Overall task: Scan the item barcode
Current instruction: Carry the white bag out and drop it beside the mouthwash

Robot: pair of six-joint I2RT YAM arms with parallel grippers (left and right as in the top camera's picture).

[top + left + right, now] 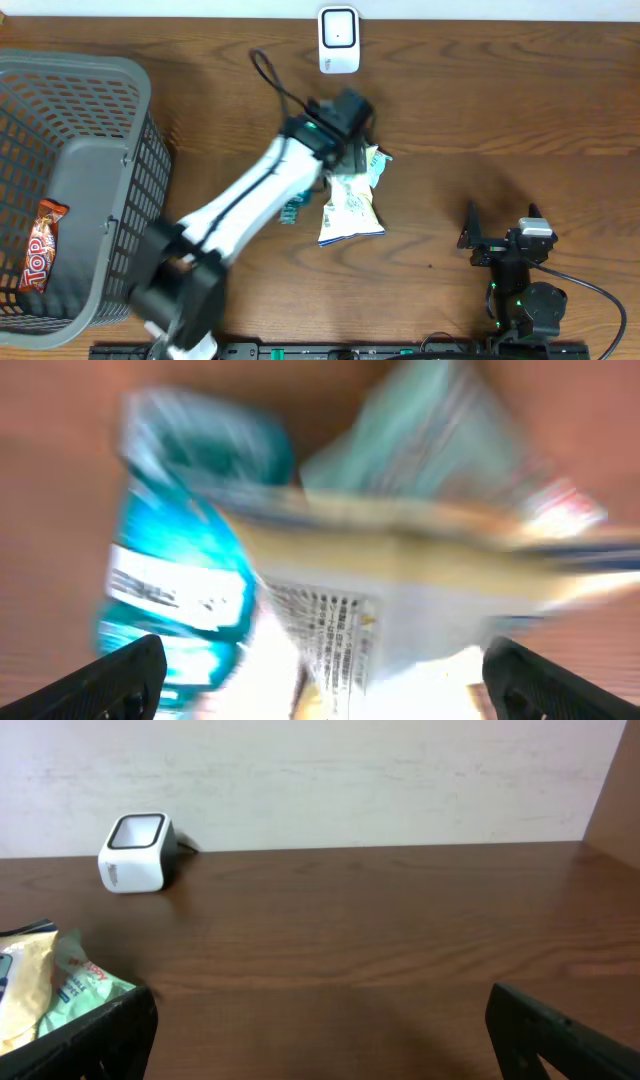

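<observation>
While the L arm is reaching across the worktop, its left claw is hovering right over the snack bag, fingers spread wide & gripping nothing. That bag is lying flat mid-worktop, long axis running roughly from the near edge toward the scanner, which is sitting beyond it at the far edge w/ bare wood between. L arm is much the nearer; the right claw is waiting well apart to the R, also gaping & empty. A green packet & a blue packet are crowding the bag, so a grab is risking extras, I'd say. The basket is standing far L, not blocking anything.
</observation>
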